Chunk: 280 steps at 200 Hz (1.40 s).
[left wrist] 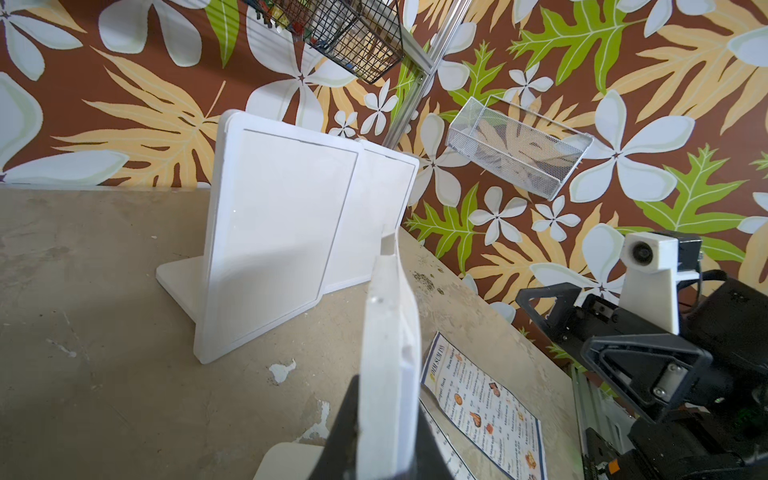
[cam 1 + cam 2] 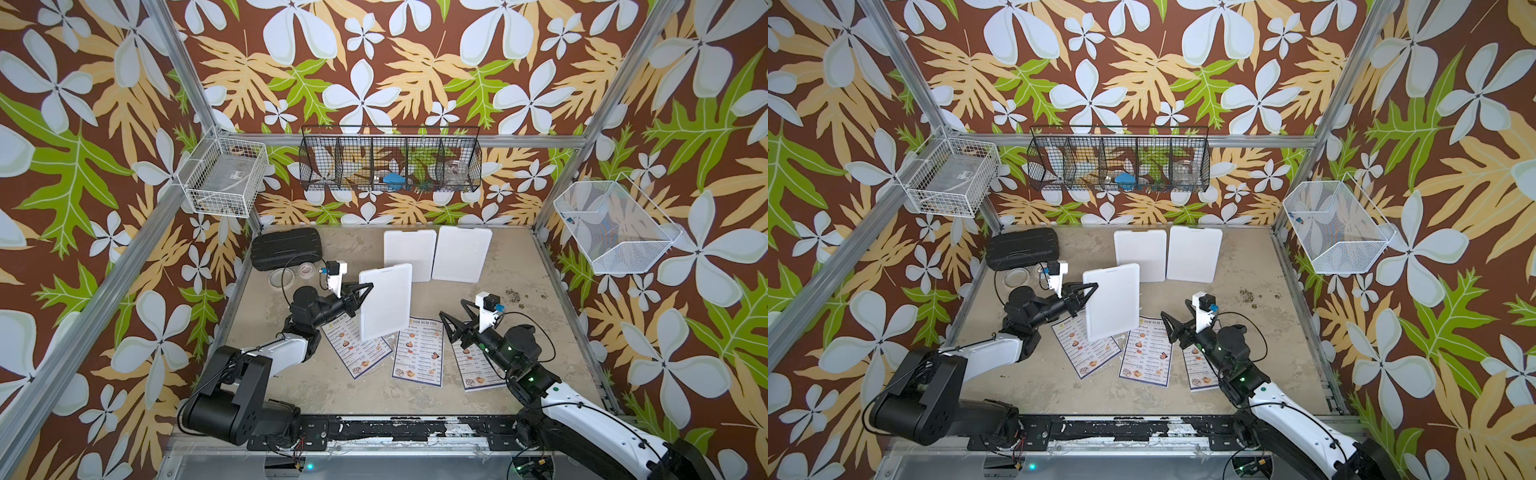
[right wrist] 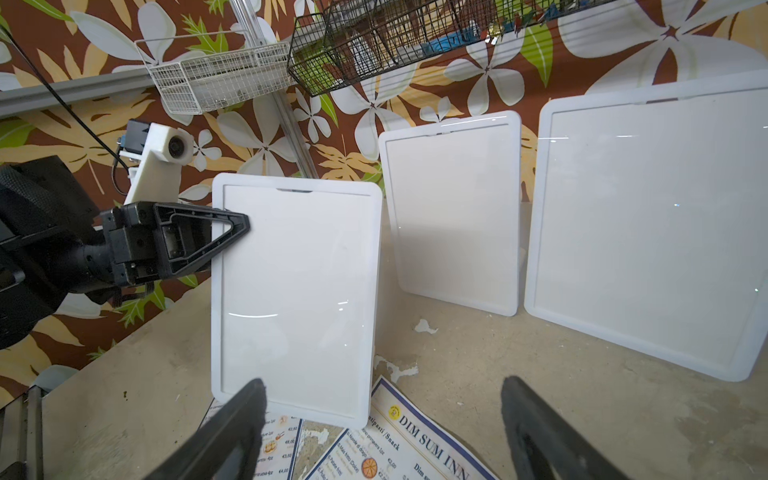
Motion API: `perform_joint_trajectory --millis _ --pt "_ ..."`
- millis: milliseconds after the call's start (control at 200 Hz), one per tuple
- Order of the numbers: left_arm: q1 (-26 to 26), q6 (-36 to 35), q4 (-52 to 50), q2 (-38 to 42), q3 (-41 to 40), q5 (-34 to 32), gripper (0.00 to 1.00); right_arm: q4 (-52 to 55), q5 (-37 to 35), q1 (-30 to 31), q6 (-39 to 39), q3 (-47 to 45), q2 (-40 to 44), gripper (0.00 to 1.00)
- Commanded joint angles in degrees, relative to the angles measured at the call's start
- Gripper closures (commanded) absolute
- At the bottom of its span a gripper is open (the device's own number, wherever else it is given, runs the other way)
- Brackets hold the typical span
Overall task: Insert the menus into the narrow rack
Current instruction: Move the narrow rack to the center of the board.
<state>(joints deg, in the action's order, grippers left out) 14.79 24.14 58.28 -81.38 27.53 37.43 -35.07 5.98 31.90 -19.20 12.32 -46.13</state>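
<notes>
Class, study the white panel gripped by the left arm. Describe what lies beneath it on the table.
A Dim Sum Inn menu lies beneath the held panel. Part of its header and its lower half show; the rest is covered. Whether the panel touches it cannot be told.

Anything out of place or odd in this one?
Yes. The left claw grips the front stand by its side edge, with the stand's lower edge over a menu instead of bare table. Dark crumbs are scattered near the far right.
</notes>
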Motion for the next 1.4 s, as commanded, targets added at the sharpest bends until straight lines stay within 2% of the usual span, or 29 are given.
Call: perform_joint_trajectory --millis 0,195,400,691,851,1061,1211,1316,1396 --pt "0.0 -2.9 -2.3 -2.6 2.6 -1.4 0.86 -2.8 -1.4 -0.1 0.6 0.4 -2.4 0.11" --pt "0.0 -4.0 -2.8 -5.7 4.9 -3.0 0.86 -5.7 -1.5 -1.3 0.4 1.6 -9.0 0.11" --pt "-0.1 -5.6 -4.1 -9.1 6.9 -5.8 0.86 -7.9 0.2 -2.3 -0.2 5.1 -20.1 0.12" --pt "0.0 -6.3 -4.1 -10.9 7.5 -5.9 0.85 -1.1 -3.0 -2.2 0.6 15.5 -36.0 0.33" --pt "-0.1 -6.4 -4.1 -9.8 6.0 -6.1 0.76 1.3 -2.9 -1.7 1.0 19.8 -41.9 0.38" --pt "-0.1 -7.0 -4.4 -8.4 1.9 -11.6 0.53 -2.6 0.1 -1.6 1.0 19.5 -42.9 0.34" --pt "-0.1 -6.5 -4.0 -8.3 0.5 -12.9 0.46 -4.8 0.5 -1.3 1.3 19.2 -43.2 0.33" --pt "-0.1 -5.7 -4.2 -7.2 -0.2 -13.0 0.43 -10.4 -0.1 -1.3 2.5 18.8 -43.8 0.27" --pt "-0.1 -5.0 -4.1 -5.3 -1.6 -14.3 0.4 -14.8 2.2 -1.6 4.8 20.4 -46.4 0.24"
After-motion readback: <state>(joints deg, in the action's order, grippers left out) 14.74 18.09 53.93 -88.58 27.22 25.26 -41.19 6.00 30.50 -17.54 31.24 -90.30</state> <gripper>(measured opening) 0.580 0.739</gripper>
